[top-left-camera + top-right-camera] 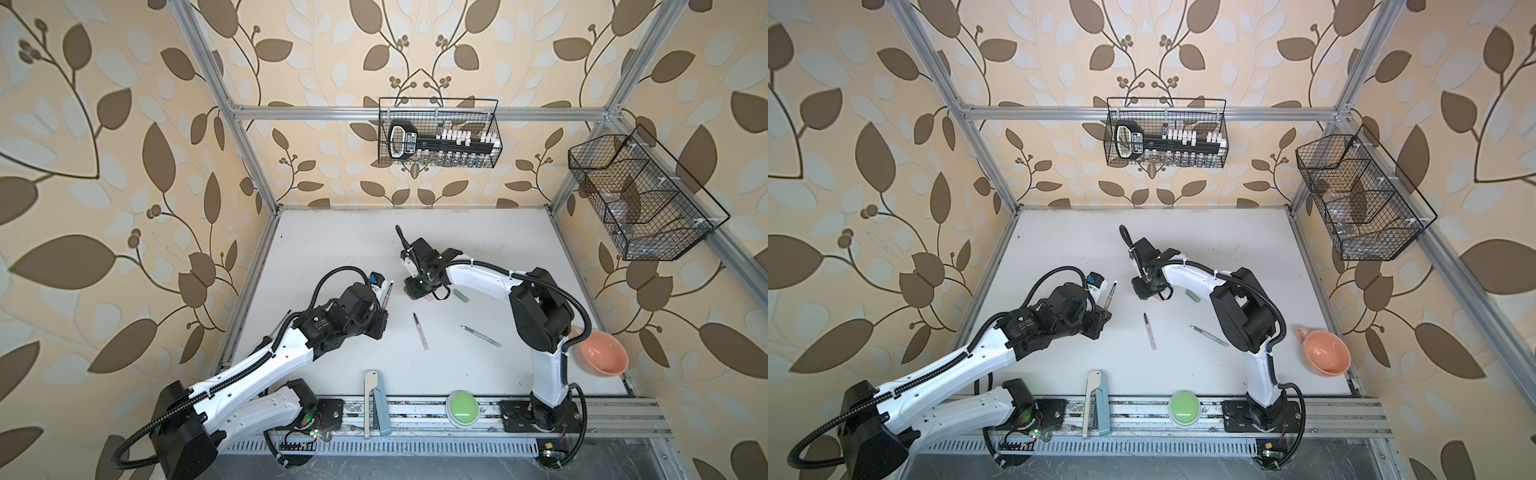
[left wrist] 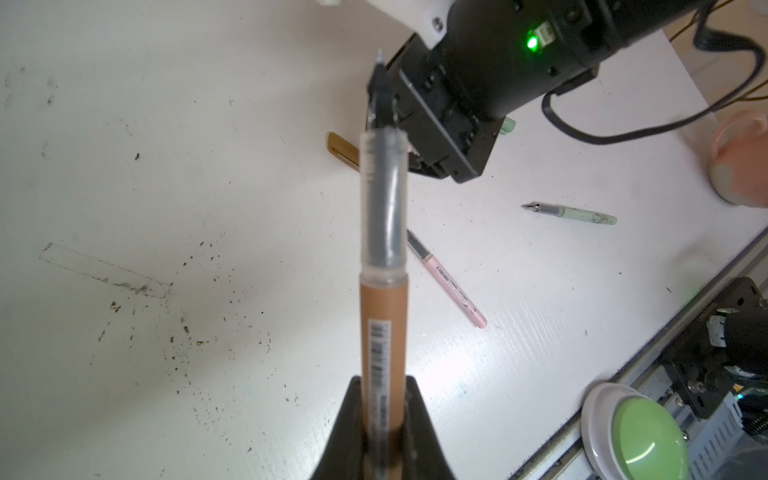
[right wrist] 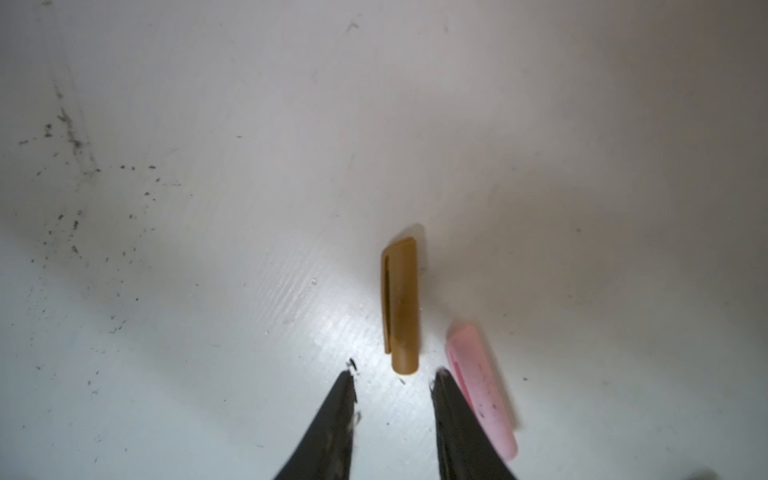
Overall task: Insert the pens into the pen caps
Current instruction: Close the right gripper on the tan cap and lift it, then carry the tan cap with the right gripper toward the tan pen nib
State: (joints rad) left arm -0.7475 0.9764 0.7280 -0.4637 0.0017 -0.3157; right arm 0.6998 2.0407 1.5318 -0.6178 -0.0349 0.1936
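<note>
Left gripper (image 2: 383, 386) pinching brown pen (image 2: 383, 324), held aloft. Right gripper (image 3: 394, 377) spread, tips just short of brown cap (image 3: 401, 299) flat on worktop (image 3: 208, 124) (pink cap (image 3: 482, 386) close alongside). Step: cap pickup. Next: straddle brown cap only, close, lift, align with pen tip.
</note>
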